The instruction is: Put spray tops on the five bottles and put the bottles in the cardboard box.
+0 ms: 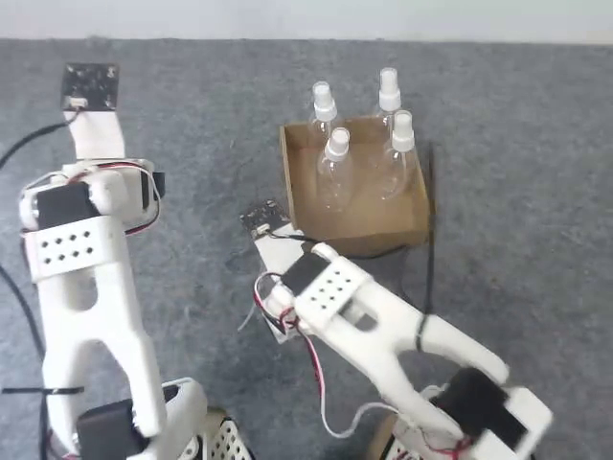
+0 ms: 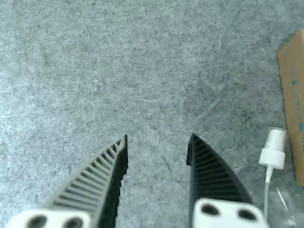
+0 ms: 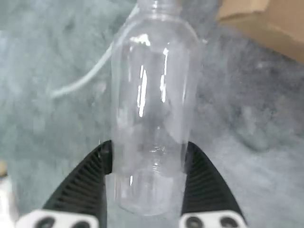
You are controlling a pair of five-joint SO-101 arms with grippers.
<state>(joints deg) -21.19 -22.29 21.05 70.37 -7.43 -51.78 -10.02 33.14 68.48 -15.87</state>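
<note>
Closest in, my right gripper [image 3: 148, 149] is clamped on a clear bottle [image 3: 152, 95], one ribbed finger on each side of its lower body. Its neck points away from me toward the box [image 3: 266, 21], but the neck is too blurred for me to say whether a top sits on it. My left gripper [image 2: 158, 137] stands fairly wide with nothing between its fingers, over grey carpet [image 2: 118, 61]. Near one finger is a white spray top [image 2: 273, 152], its thin tube trailing back toward me, just beside the box's outer wall. Something clear glints by the tube, and I cannot tell what it is. From above, my right arm [image 1: 383, 316] angles in so that its wrist lies just short of the box's near left corner, while my left arm [image 1: 86, 249] stands well apart, off to the box's left. Inside the box, four bottles [image 1: 335, 163] stand upright with white tops on, two against the far wall and two just in front of them. Bare cardboard floor shows in the near half. A thin dark cable [image 1: 428, 278] runs from the box's near right corner toward my right arm. Right of the box the carpet runs on to the frame's edge, and between my two arms there is a broad stretch of it. Beyond the box, the carpet ends at a pale strip [image 1: 306, 17].
</note>
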